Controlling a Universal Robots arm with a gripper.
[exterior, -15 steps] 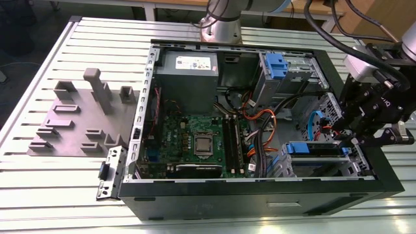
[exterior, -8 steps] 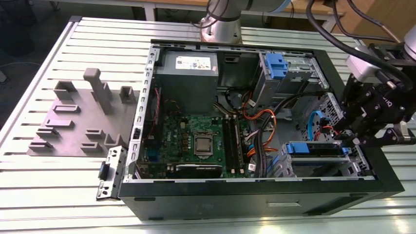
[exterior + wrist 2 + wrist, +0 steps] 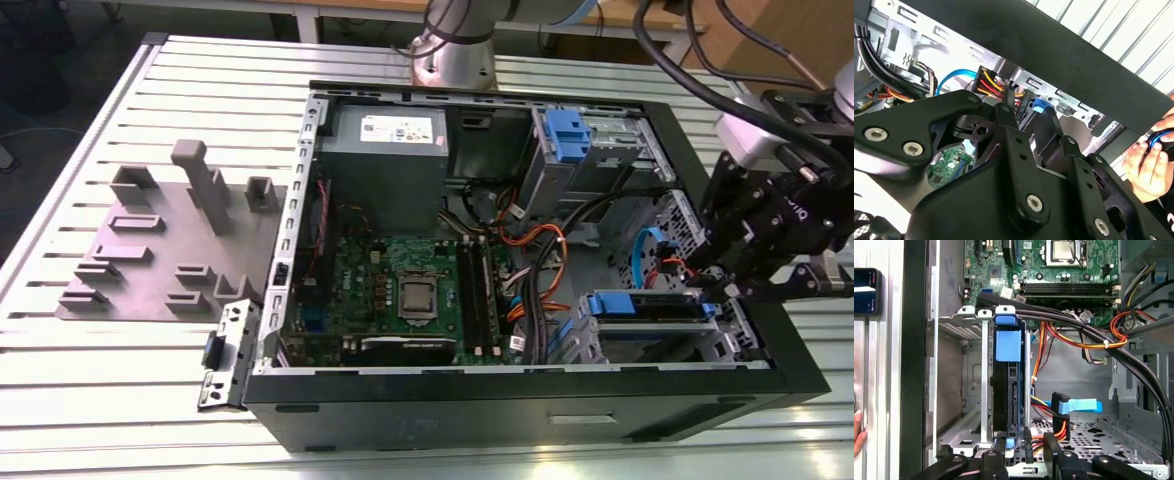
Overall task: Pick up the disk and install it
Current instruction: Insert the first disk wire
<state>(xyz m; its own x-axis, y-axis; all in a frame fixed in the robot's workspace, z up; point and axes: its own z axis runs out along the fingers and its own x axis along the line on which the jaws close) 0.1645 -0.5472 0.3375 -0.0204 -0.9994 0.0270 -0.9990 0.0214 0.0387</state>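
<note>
Black-bodied disk with blue plastic carrier frame (image 3: 1008, 390) seated upright in silver metal drive cage (image 3: 961, 385) of open black computer case (image 3: 561, 420). Black gripper (image 3: 1024, 452) just beside disk's edge; jaw state cannot tell.

The worktop (image 3: 107, 400) was seen to be ribbed, pale metal with a dull sheen. The computer case (image 3: 534, 405) was finished in smooth black, its inner cage (image 3: 961, 390) in bare grey sheet metal. The disk (image 3: 1006, 390) was framed in glossy blue plastic. The end effector (image 3: 1029, 150) was made of matt black parts fixed with bright metal screws. The fixture block (image 3: 160, 240) appeared as matt grey plastic.
</note>
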